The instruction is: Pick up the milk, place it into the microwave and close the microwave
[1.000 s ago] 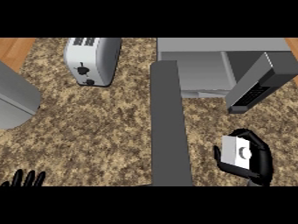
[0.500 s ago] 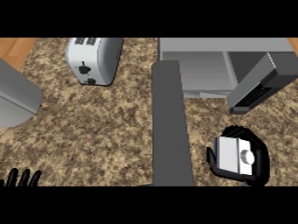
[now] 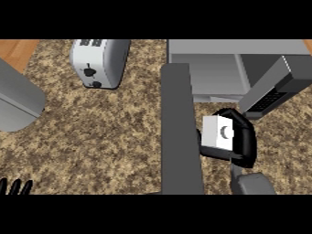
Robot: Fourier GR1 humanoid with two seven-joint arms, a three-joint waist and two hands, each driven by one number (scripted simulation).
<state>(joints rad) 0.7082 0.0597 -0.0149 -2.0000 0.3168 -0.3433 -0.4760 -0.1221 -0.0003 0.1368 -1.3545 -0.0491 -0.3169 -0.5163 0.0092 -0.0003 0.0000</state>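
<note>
The milk is a small white carton seen from above, held off the counter at centre right. My right hand is curled round it, black fingers wrapping its right side and underside. The hand and carton sit just in front of the microwave, whose inside shows as a grey cavity. Its door stands swung open to the left, close beside the hand. My left hand rests at the lower left edge, fingers up and straight.
The open microwave door, a long grey bar, runs down the middle of the view, just left of the carton. A silver toaster stands at the back left. A grey rounded object lies at the far left on the speckled counter.
My right hand has carried the milk up the view, closer to the open microwave. The left hand has slipped further left at the bottom left edge.
</note>
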